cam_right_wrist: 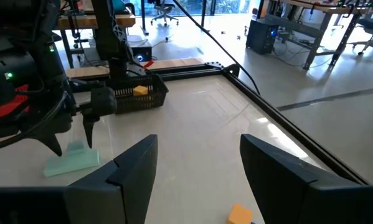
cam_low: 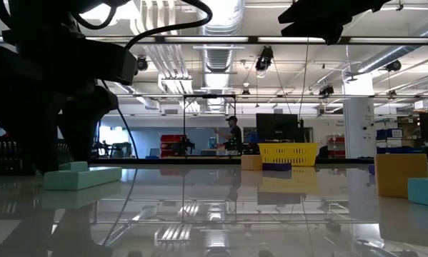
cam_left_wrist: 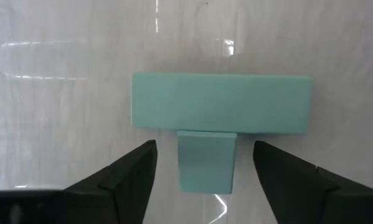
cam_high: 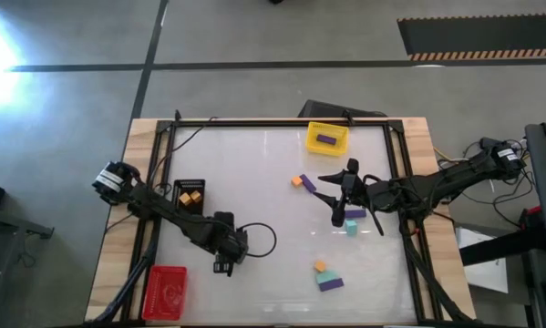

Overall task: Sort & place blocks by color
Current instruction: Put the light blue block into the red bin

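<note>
Blocks on the white table. Two orange cubes [cam_high: 191, 196] lie side by side in the black tray at the left. One purple bar [cam_high: 325, 139] lies flat in the yellow tray at the far edge. Right of centre, an orange cube [cam_high: 296, 181] touches a purple bar [cam_high: 308, 185]; nearer, another purple bar [cam_high: 354, 214] lies just beside a mint-teal block [cam_high: 352, 227]. At the near right, an orange cube [cam_high: 319, 267], a mint-teal bar [cam_high: 328, 275] and a purple bar [cam_high: 331, 283] form a touching cluster. Left of centre, a mint-teal bar and a mint-teal cube lie touching in a T shape, stem toward the left side.
</note>
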You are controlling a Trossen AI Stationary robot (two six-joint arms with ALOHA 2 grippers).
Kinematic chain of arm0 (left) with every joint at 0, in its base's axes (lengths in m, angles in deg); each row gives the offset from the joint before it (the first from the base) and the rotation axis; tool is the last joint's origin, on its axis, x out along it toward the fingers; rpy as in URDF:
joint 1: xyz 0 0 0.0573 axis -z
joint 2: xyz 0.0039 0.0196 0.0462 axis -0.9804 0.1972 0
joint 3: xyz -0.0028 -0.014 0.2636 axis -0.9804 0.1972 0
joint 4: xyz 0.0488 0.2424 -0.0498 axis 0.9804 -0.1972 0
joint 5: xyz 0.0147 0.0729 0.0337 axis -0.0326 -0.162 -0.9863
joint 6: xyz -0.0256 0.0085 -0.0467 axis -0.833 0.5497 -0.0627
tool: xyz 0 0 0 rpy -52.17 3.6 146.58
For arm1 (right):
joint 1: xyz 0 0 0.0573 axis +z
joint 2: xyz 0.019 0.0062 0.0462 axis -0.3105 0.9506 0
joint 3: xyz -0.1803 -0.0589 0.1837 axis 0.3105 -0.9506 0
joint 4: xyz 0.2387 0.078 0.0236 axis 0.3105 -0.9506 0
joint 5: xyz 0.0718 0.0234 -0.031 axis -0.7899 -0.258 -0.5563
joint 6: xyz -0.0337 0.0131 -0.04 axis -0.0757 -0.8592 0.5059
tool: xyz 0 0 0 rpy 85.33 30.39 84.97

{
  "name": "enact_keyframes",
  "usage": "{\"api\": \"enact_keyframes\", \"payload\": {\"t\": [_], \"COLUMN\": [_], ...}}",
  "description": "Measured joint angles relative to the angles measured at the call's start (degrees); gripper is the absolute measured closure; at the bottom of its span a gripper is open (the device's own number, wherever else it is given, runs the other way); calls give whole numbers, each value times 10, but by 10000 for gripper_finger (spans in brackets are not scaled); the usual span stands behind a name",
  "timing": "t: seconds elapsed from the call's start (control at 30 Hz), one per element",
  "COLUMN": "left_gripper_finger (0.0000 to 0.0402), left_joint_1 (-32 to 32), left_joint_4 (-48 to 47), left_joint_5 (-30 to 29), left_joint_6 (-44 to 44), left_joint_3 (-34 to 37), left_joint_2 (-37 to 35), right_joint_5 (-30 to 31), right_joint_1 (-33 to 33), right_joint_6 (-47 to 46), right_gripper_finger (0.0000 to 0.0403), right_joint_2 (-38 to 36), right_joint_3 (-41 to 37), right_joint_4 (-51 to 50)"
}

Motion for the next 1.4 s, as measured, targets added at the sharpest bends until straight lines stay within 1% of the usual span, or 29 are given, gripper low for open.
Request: {"api": "enact_keyframes", "payload": {"t": [0.1,0.33,0.4,0.47,0.63,0.73,0.87,1.07,1.2,1.3,1.4], "left_gripper_finger": [184,267,286,297,297,294,291,290,289,289,288], "left_joint_1": [0,0,0,0,1,2,9,38,69,101,141], "left_joint_4": [0,0,0,-1,-21,-58,-120,-215,-268,-295,-308], "left_joint_5": [-1,-1,-1,-1,3,3,11,39,83,128,175], "left_joint_6": [0,0,0,-2,-20,-30,-36,-82,-150,-233,-327], "left_joint_3": [0,0,0,0,-16,-43,-95,-186,-229,-247,-249], "left_joint_2": [0,0,0,0,0,-3,-3,-3,-3,-4,-4], "right_joint_5": [0,0,0,0,0,0,0,0,0,0,0], "right_joint_1": [0,0,0,0,0,0,0,0,0,0,0], "right_joint_6": [0,0,0,1,5,4,5,5,4,4,4], "right_gripper_finger": [184,184,184,184,184,184,184,184,184,184,184], "right_joint_2": [0,0,0,0,0,0,0,0,0,0,0], "right_joint_3": [0,0,0,0,0,0,0,0,0,0,0], "right_joint_4": [0,0,0,0,0,0,0,0,0,0,0]}}
